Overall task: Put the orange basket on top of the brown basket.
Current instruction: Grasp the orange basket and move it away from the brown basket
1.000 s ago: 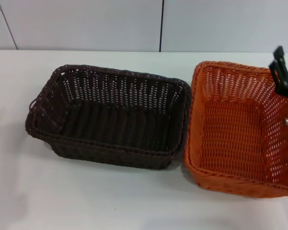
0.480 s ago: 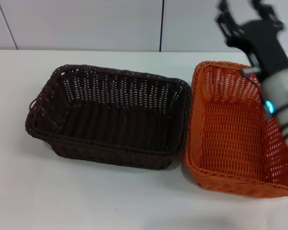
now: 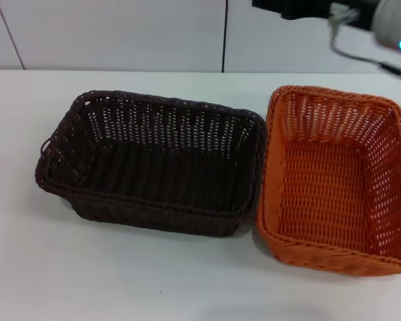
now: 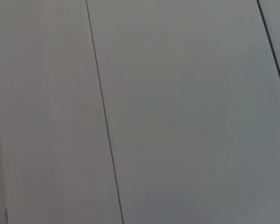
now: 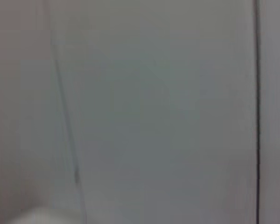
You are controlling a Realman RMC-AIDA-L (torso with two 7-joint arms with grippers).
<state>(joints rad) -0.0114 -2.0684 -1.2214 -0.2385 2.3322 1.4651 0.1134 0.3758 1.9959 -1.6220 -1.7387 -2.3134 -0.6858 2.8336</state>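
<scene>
Orange basket (image 3: 334,180) sits on the white surface (image 3: 120,287) at right, its near-right corner cut off by the picture edge. Brown basket (image 3: 154,160) lies just beside it at left, rims nearly touching. Both hold nothing. Bare surface lies in front and to the left. Right arm (image 3: 361,13) shows at top right above the far edge; gripper state cannot be told.

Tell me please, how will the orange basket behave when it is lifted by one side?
The orange basket is openwork weave and empty, so it is probably light. Its braided rim and sloping walls suggest it holds its shape but may flex a little. Held at one side only, such a wide tray would likely tilt.
</scene>
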